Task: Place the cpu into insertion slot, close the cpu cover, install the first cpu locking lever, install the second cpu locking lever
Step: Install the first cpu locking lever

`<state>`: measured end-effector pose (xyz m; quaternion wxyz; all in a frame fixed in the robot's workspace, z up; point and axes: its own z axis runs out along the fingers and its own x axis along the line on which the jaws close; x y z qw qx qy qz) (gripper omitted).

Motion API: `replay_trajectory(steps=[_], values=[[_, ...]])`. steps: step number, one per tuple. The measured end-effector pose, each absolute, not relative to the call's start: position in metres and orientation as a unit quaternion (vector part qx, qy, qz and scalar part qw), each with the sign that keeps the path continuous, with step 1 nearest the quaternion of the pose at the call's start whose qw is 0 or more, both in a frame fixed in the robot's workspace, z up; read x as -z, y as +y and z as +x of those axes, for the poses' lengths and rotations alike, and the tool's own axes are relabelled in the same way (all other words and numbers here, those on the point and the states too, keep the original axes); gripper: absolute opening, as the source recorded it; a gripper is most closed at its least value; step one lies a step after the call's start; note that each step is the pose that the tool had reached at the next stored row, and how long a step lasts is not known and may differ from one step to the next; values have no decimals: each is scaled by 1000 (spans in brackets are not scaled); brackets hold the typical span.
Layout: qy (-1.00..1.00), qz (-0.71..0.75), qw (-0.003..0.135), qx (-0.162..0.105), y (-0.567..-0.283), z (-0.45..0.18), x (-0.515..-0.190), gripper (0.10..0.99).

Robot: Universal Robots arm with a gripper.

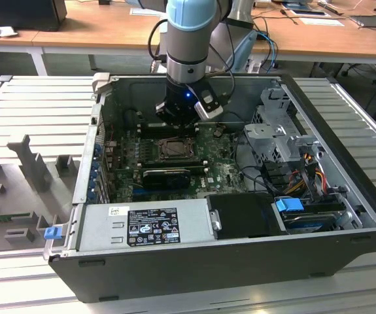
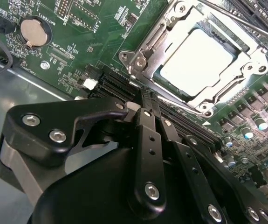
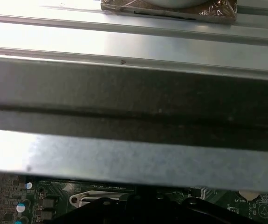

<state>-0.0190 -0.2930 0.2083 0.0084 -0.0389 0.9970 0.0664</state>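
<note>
Cpu (image 2: 196, 60) seated in insertion slot (image 2: 147, 77) | cpu cover (image 2: 231, 86) down | tool (image 2: 145, 95) shut, empty, beside it | we judge chip light, fragile; grip edges only

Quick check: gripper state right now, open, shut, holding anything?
Gripper: fingers shut together, nothing held between them, tips near the edge of the cpu cover, which lies closed over the cpu.

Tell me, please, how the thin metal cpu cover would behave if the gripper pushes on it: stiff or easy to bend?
The cpu cover looks like a thin sheet-metal frame with a large window, so it probably flexes if pushed off-centre. It lies flat around the cpu, so a downward push likely finds support. Its shiny face may be slippery for the gripper.
</note>
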Motion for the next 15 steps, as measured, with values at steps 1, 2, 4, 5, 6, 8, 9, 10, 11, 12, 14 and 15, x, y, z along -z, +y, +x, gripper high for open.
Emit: replay_trajectory(steps=[1, 2, 4, 5, 6, 8, 9, 10, 11, 12, 14, 15], values=[[997, -39, 8, -66, -293, -19, -208, 106], [997, -39, 8, -66, -293, -19, -207, 106], [997, -39, 8, -66, -293, -19, -205, 106], [997, -39, 8, -66, -293, -19, -205, 106], [997, -39, 8, -66, -293, -19, -204, 106], [997, -38, 8, -65, -293, -19, -203, 106], [997, -38, 8, -65, -293, -19, -203, 106], [997, -38, 8, -66, -293, -19, -203, 106], [997, -38, 8, -66, -293, -18, -203, 106], [997, -38, 9, -66, -293, -18, -203, 106], [997, -38, 8, -65, -293, -18, -203, 106], [997, -37, 8, -65, -293, -18, -204, 106]])
